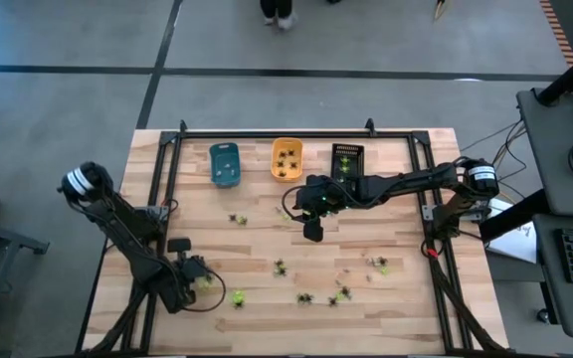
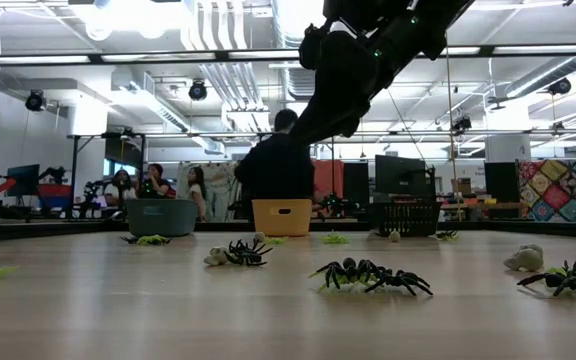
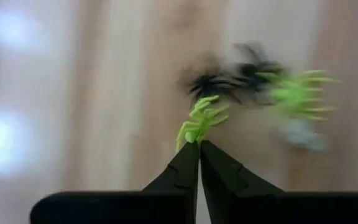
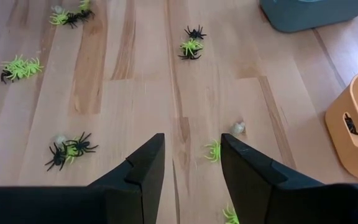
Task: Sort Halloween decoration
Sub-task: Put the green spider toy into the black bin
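Observation:
The Halloween decoration is many tiny plastic spiders, black and yellow-green, and small pale skulls, scattered over the wooden table (image 1: 267, 249). My left gripper (image 1: 199, 281) is near the table's near left corner, shut on one yellow-green spider (image 3: 202, 120). My right gripper (image 4: 191, 142) hangs open above the table's middle, with a yellow-green spider (image 4: 213, 151) and a small pale skull (image 4: 237, 128) lying on the wood below its fingers. In the low view only my right arm (image 2: 353, 70) shows, coming in from above. My left gripper pinches the yellow-green spider by one end (image 3: 193, 137), at the very tips of its two shut fingers. The rest of the spider sticks out beyond the fingertips. The fingers point steeply down at the table. Whether the spider is lifted clear of the wood cannot be told.
A blue tray (image 1: 225, 164), an orange tray (image 1: 286, 159) and a black tray (image 1: 347, 162) stand in a row at the far edge. Loose spiders lie along the near middle (image 1: 306, 297) and near right (image 1: 378, 264). A black metal frame (image 1: 296, 132) borders the table.

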Action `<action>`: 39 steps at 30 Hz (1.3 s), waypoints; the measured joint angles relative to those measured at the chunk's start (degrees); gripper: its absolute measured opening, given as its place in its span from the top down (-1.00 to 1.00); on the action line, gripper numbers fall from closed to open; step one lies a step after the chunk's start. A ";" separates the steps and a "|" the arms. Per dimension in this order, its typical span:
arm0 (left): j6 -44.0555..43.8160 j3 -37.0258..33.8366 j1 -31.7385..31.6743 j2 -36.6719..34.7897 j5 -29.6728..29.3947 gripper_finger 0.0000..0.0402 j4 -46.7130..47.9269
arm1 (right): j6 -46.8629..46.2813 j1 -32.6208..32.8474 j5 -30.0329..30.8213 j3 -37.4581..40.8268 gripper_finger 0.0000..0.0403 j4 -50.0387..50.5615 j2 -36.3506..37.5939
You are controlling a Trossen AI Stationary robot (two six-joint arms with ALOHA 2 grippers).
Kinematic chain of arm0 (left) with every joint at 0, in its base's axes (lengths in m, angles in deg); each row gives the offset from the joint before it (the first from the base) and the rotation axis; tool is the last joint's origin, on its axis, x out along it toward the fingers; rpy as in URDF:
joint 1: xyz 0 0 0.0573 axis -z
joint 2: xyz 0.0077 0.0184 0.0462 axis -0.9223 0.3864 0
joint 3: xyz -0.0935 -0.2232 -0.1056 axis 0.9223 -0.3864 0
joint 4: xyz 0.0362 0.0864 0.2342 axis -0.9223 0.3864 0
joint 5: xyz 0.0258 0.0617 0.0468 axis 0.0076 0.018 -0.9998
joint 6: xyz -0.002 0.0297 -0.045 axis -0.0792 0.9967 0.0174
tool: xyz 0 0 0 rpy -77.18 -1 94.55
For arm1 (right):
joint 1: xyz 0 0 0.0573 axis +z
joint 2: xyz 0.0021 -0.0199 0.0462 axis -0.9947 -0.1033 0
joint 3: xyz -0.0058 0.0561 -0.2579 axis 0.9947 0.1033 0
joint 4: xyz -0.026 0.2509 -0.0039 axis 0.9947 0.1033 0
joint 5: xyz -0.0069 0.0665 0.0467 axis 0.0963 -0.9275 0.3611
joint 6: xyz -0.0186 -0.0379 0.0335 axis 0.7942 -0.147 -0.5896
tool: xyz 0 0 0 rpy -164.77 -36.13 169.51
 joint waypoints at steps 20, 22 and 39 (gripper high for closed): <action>1.22 1.50 -2.91 -12.08 -24.27 1.00 3.43 | 4.51 1.67 -2.04 0.68 0.28 -12.86 -2.08; 2.78 2.47 -4.85 -12.20 -28.12 1.00 3.22 | 6.04 2.27 -2.41 0.68 0.28 -17.60 -3.54; 11.98 6.55 -16.80 -11.40 -44.51 1.00 -6.33 | 6.04 4.44 -2.38 -7.10 0.28 -40.88 -17.20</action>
